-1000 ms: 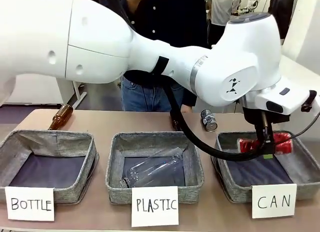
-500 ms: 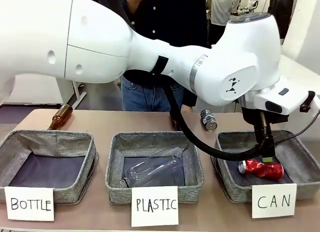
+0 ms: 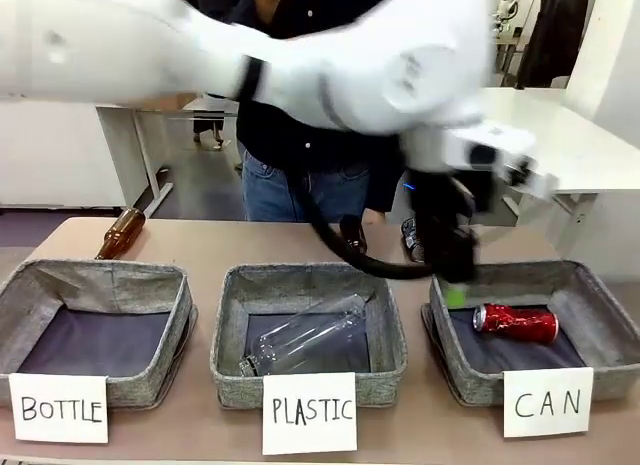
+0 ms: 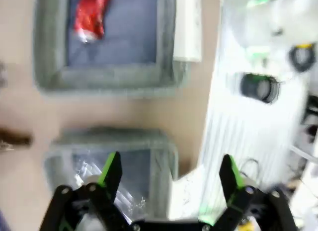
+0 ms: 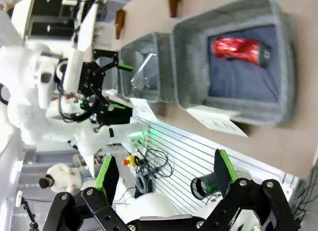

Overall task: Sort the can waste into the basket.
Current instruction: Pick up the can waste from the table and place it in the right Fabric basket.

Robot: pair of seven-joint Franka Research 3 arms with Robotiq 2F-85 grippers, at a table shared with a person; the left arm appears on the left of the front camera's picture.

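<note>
A: Looking at the basket [image 3: 600, 320] signed "CAN", how far along is the sorting?

B: About half done, I'd judge. The red can [image 3: 516, 323] lies on its side on the basket's dark floor, touching neither tool. The right wrist view shows the same: the can inside, the sign at the basket's near wall.

A: And the other can?

B: The dark can [image 3: 411, 235] is on the table just beyond the basket's far left corner, mostly hidden behind the arm. It is the piece left to move.

A: What is the left tool [image 3: 455, 285] doing?

B: It hangs above the basket's left wall, blurred in the front view. In its own wrist view the green-padded fingers [image 4: 110, 172] stand wide apart with nothing between them; below them is the next bin over from the basket, holding the clear plastic bottle [image 3: 305, 343].

A: The right tool [image 5: 165, 172]?

B: Well away from the basket, off the front view entirely. Its fingers are spread too, and empty, looking down on the basket from a distance.

A: Anything else near the basket?

B: A brown bottle [image 3: 352, 235] lies on the table farther left of the dark can. A person [image 3: 300, 135] stands at the far side, beyond the basket. Neither belongs in it.
</note>
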